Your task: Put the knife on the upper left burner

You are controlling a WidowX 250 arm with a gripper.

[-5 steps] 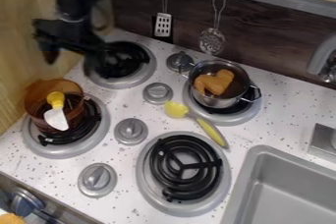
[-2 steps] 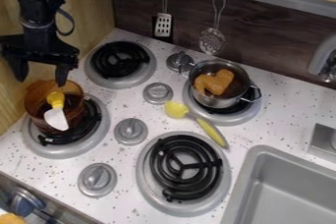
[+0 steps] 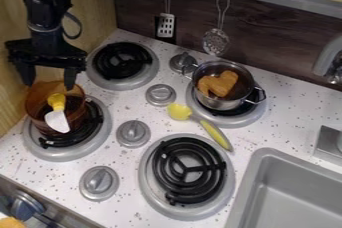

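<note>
The knife (image 3: 57,121) sits in the amber pot (image 3: 35,102) on the lower left burner (image 3: 67,154), not yet grasped. Your gripper (image 3: 49,83) hangs above, fingers apart; you have yet to lift the knife onto the upper left burner (image 3: 122,62).

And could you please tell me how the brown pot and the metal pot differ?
The brown pot is see-through, while the metal pot is opaque and silvery. The brown pot has a yellow-and-white knife in it; the metal pot holds orange-brown toy food. The metal pot shows two wire handles; the brown pot shows none. Each stands on a burner.
</note>
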